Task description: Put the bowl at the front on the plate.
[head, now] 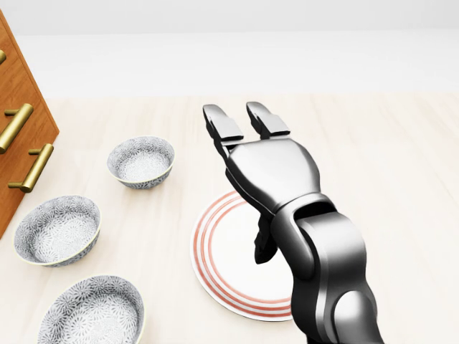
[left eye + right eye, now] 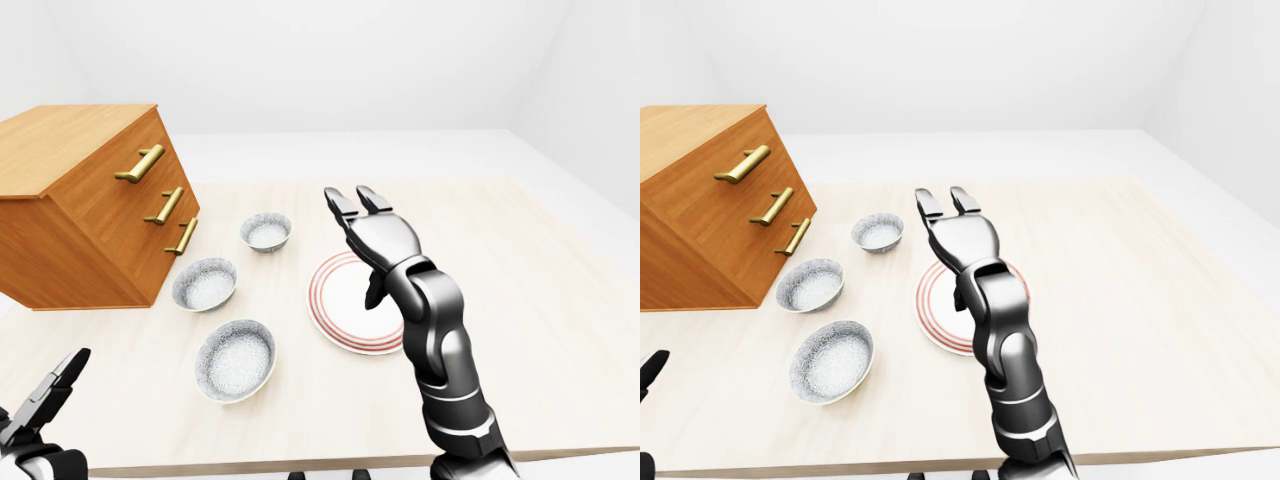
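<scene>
The robot's right hand (image 1: 276, 168) is hovering above the white plate with red rings (image 1: 219, 251). Its fingers (image 1: 215, 118) are stretching out, spread apart and gripping nothing.

The grey-patterned ceramic bowl (image 2: 236, 358) is sitting upright on the pale wooden tabletop (image 2: 560, 300), lowest of the three in the left-eye view. It is lying down and left of the plate, apart from it. Being nearest the robot, it is probably the one the task is asking for.

To do this well, the hand should be travelling down-left in the view and lowering over the rim on the plate side. The thumb should be going inside the wall and the fingers outside, closing firmly before any lift. The bowl should be rising clear of the tabletop before crossing, so its foot is not catching the plate's edge.

A second patterned bowl (image 2: 204, 284) is sitting near it, higher in the view, and a careless reach could be knocking it. A third patterned bowl (image 2: 266, 231) is sitting higher again. The wooden chest of drawers (image 2: 80, 200) is standing at the left, out of the way. The left hand (image 2: 45, 400) is waiting low at the bottom-left corner, fingers apart and empty. Nothing is lying between bowl and plate.
</scene>
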Available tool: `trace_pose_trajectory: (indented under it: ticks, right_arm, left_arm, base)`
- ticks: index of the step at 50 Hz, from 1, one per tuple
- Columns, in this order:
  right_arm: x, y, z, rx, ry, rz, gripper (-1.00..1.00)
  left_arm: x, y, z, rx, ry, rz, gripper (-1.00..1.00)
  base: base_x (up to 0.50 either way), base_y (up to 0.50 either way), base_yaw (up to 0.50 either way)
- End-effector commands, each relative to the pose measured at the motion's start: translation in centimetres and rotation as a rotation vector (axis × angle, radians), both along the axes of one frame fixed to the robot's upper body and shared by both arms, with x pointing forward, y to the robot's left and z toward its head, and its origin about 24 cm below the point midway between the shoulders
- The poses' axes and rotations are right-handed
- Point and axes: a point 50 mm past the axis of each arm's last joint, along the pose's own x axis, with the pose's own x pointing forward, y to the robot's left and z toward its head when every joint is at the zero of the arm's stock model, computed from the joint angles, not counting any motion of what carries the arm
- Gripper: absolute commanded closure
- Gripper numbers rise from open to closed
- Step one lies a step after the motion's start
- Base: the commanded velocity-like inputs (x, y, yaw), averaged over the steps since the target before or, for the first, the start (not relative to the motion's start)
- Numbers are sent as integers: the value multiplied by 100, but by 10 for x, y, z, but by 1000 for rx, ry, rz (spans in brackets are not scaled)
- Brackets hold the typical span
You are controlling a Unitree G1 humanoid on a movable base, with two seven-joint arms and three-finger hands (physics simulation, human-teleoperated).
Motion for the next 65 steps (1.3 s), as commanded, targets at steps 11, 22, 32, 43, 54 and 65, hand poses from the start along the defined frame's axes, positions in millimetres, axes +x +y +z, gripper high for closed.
trace_pose_trajectory:
  ticks: [11, 22, 32, 43, 54, 65]
  right_arm:
    - [-5, 32, -20, -120, 54, -2, -100]
    - [-9, 33, -24, -105, 69, 1, -100]
    - [-9, 33, -24, -104, 69, 0, -100]
    - [-17, 42, -9, -126, -14, 5, -100]
    - [-34, 59, -1, -118, -58, 40, -100]
    - [-47, 79, -13, -154, -33, 148, -100]
  left_arm:
    - [0, 0, 0, 1, -2, -2, -100]
    - [0, 0, 0, 0, 1, -5, -100]
    - [0, 0, 0, 0, 1, -5, -100]
    - [0, 0, -1, 0, 3, -2, -100]
    - [-1, 0, 0, 4, 2, -3, -100]
    - [0, 0, 0, 4, 1, -3, -100]
  base:
    - [0, 0, 0]
    - [0, 0, 0]
    - [0, 0, 0]
    - [0, 0, 0]
    - [0, 0, 0]
    - [0, 0, 0]
